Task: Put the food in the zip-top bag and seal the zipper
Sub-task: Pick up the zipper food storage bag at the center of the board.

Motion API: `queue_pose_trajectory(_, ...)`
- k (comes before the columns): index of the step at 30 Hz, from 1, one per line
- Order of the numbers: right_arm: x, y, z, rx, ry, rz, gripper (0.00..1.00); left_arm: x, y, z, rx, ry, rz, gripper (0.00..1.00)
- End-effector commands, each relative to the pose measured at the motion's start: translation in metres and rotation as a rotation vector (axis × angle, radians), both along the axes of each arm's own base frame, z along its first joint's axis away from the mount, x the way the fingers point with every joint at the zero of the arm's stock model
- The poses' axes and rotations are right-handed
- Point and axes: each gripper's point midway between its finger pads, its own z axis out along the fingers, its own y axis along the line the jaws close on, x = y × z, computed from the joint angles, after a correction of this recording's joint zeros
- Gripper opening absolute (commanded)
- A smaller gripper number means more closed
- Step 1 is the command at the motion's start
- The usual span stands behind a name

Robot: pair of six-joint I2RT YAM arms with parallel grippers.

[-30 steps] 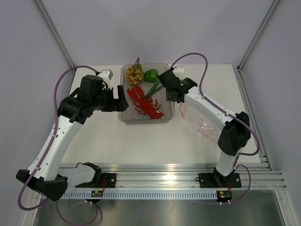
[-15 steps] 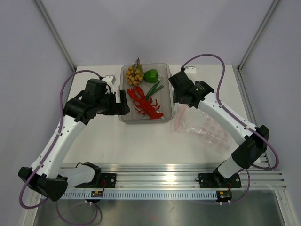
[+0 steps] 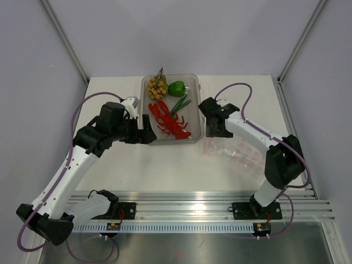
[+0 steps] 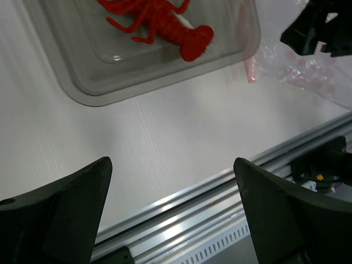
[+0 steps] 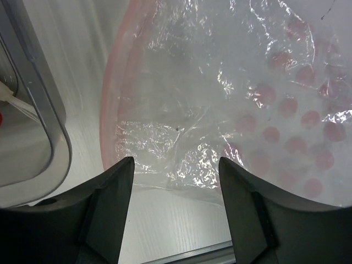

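**Right gripper point(image 5: 175, 165) spread above zip-top bag point(image 5: 231, 93)**
Nothing pinched; bag flat on table point(image 3: 137, 165), just beside tray point(image 3: 193, 102). Left gripper point(image 4: 171, 165) wide apart, empty, near tray's front-left corner. Lobster point(image 3: 169, 122), bell pepper point(image 3: 176, 88) in tray.

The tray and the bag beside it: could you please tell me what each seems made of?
The tray looks like rigid clear-grey plastic, glossy: smooth rounded rim, highlights, table showing through. The bag looks like thin transparent plastic film: crinkled, glinting, printed pink dots, pink strip along its mouth.
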Motion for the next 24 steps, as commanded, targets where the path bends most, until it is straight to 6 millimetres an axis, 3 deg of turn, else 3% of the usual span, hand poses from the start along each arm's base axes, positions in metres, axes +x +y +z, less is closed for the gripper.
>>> queue_pose_trajectory(1, -0.006, 0.001, 0.013, 0.122, -0.063, -0.018, 0.71, -0.020, -0.054, -0.007, -0.156, 0.042, -0.155, 0.94)
queue_pose_trajectory(3, -0.010, -0.008, 0.023, 0.164, -0.101, -0.048, 0.73, -0.038, -0.086, -0.013, -0.184, 0.080, -0.223, 0.93)
queue_pose_trajectory(6, -0.022, -0.036, 0.035, 0.211, -0.138, -0.105, 0.79, -0.044, -0.134, -0.019, -0.228, 0.078, -0.305, 0.93)
queue_pose_trajectory(7, -0.028, -0.042, 0.034, 0.223, -0.137, -0.115, 0.79, -0.043, -0.143, -0.023, -0.232, 0.089, -0.313, 0.93)
queue_pose_trajectory(8, -0.030, -0.055, 0.049, 0.247, -0.183, -0.137, 0.80, -0.040, -0.155, -0.034, -0.226, 0.115, -0.321, 0.93)
queue_pose_trajectory(10, -0.038, -0.062, 0.057, 0.269, -0.204, -0.138, 0.81, -0.029, -0.176, -0.034, -0.276, 0.108, -0.316, 0.92)
queue_pose_trajectory(11, -0.041, -0.068, 0.067, 0.287, -0.238, -0.146, 0.83, -0.021, -0.185, -0.048, -0.277, 0.144, -0.289, 0.91)
queue_pose_trajectory(13, -0.051, -0.073, 0.076, 0.287, -0.249, -0.140, 0.84, -0.002, -0.198, -0.052, -0.299, 0.115, -0.244, 0.89)
queue_pose_trajectory(14, -0.053, -0.074, 0.077, 0.283, -0.245, -0.140, 0.85, 0.008, -0.205, -0.068, -0.278, 0.134, -0.215, 0.88)
queue_pose_trajectory(15, -0.056, -0.076, 0.077, 0.276, -0.241, -0.141, 0.85, 0.017, -0.212, -0.070, -0.291, 0.124, -0.182, 0.87)
queue_pose_trajectory(19, -0.065, -0.079, 0.073, 0.271, -0.218, -0.126, 0.86, 0.028, -0.237, -0.108, -0.262, 0.181, -0.173, 0.84)
queue_pose_trajectory(21, -0.068, -0.069, 0.067, 0.304, -0.185, -0.084, 0.87, 0.027, -0.243, -0.120, -0.256, 0.205, -0.175, 0.82)
queue_pose_trajectory(23, -0.067, -0.060, 0.057, 0.315, -0.132, -0.032, 0.89, 0.022, -0.242, -0.115, -0.285, 0.199, -0.186, 0.82)
queue_pose_trajectory(24, -0.068, -0.050, 0.053, 0.348, -0.101, 0.000, 0.90, 0.015, -0.237, -0.103, -0.314, 0.176, -0.206, 0.82)
